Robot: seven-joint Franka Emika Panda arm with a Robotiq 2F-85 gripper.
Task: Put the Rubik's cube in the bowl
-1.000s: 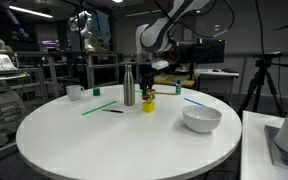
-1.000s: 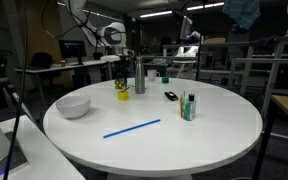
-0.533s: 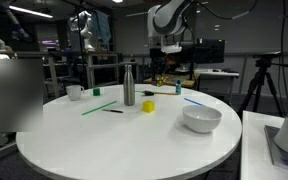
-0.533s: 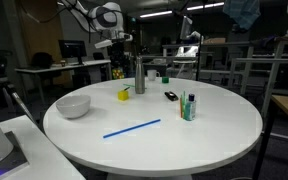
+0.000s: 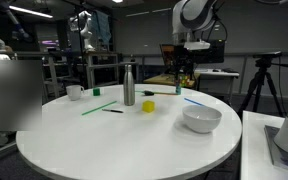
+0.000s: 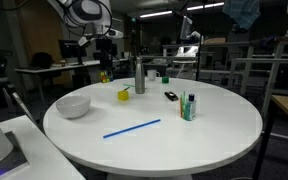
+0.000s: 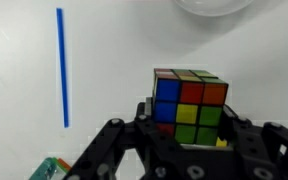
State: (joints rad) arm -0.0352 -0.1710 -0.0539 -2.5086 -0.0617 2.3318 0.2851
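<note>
The end effector (image 7: 184, 138) is clenched on the Rubik's cube (image 7: 189, 103), which fills the lower middle of the wrist view with its blue, red, yellow, orange and green squares facing the camera, the dark fingers (image 7: 112, 142) pressing in on either side of it; in an exterior view the end effector (image 5: 186, 72) hangs from the arm in the upper right of the frame, clear of the desk (image 5: 104, 135), with the Rubik's cube (image 5: 185, 78) only a small speck of colour at its tip; in an exterior view it sits in the upper left (image 6: 104, 72); the bowl (image 5: 202, 119) stands on the desk at the lower left of that frame, well apart from the Rubik's cube and lower in the picture, and its rim (image 7: 216, 6) just shows at the top edge of the wrist view; a yellow block (image 5: 148, 106) lies near the middle of the desk, just beside an upright metal bottle (image 5: 129, 85); a white cup (image 5: 74, 92) stands at the left edge of the desk; a blue straw (image 7: 62, 68) lies on the desk, running top to bottom at the left of the wrist view.
</note>
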